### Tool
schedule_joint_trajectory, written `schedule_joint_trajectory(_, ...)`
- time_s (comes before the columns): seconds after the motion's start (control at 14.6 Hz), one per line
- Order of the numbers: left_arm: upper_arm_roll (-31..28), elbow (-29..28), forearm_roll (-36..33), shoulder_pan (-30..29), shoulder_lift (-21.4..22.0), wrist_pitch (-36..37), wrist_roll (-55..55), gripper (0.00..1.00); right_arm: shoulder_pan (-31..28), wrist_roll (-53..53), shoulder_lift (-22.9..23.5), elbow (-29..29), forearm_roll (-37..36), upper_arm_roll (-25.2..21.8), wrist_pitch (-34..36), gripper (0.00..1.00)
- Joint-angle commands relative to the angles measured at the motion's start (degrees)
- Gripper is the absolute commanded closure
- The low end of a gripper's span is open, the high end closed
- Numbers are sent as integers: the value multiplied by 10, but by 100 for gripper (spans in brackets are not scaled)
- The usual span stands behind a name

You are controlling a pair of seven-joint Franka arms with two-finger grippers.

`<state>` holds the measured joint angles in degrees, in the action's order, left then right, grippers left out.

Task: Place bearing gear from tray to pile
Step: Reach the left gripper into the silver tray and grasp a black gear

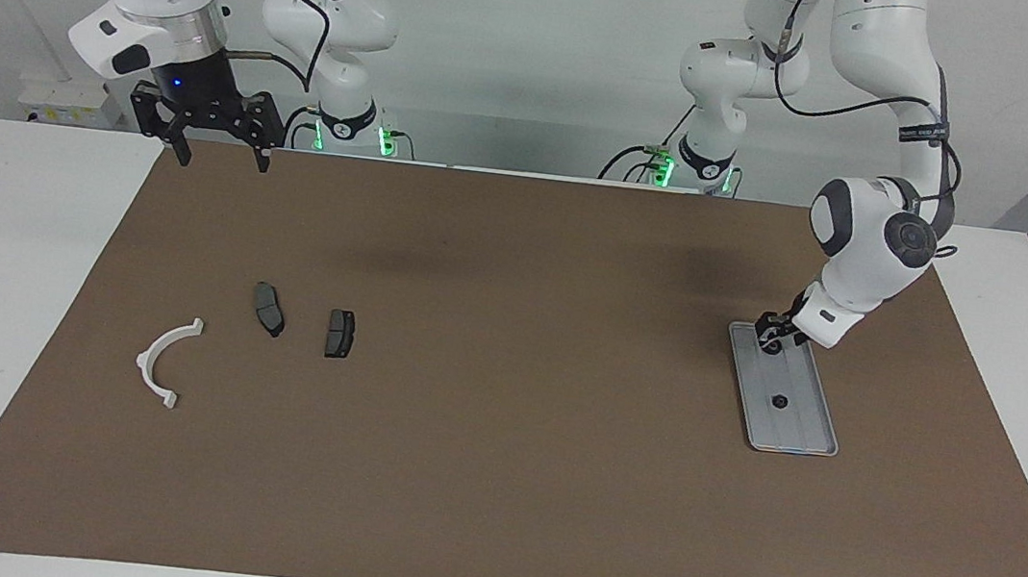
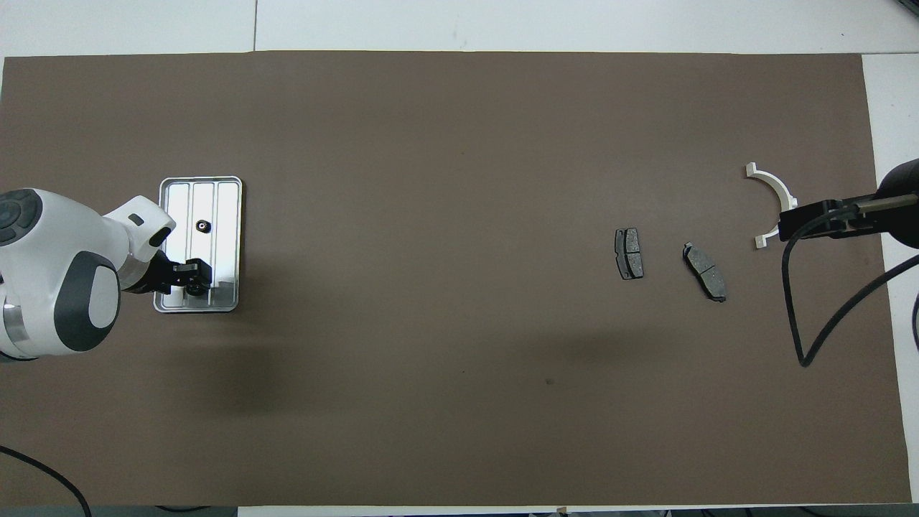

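Note:
The silver-grey ridged tray [image 1: 797,437] [image 2: 228,215] lies toward the left arm's end of the table. A small dark bearing gear [image 1: 779,401] [image 2: 204,226] lies in its middle. A second small dark round part [image 1: 771,346] [image 2: 194,289] sits at the tray's end nearer to the robots, right at my left gripper [image 1: 778,336] [image 2: 191,276], which is down at that spot. The pile lies toward the right arm's end: a white semicircular bracket [image 1: 162,360] [image 2: 772,188] and two dark brake pads [image 1: 269,308] [image 1: 339,333] [image 2: 705,271] [image 2: 629,253]. My right gripper [image 1: 219,160] [image 2: 818,220] is open and empty, and waits raised over the mat's edge by the bracket.
A brown mat [image 1: 492,480] [image 2: 431,395] covers most of the white table. The right arm's black cable [image 2: 811,337] hangs over the mat beside the pile in the overhead view.

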<state>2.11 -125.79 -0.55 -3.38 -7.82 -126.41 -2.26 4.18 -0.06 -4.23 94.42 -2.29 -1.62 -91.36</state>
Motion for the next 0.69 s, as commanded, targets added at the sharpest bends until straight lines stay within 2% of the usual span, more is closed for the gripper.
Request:
schedule_joint_trajectory(0.0, 3, -11, -3, -4, -7, -24, -13, 29, -1, 4, -11, 13, 32, 0, -13, 0)
schedule_joint_trajectory(0.41, 3, -11, -3, -3, -13, -32, -14, 30, -1, 4, -11, 12, 33, 0, -13, 0)
schedule_joint_trajectory(0.62, 3, -15, -3, -3, -12, -32, -14, 38, -1, 5, -11, 13, 33, 0, -12, 0)
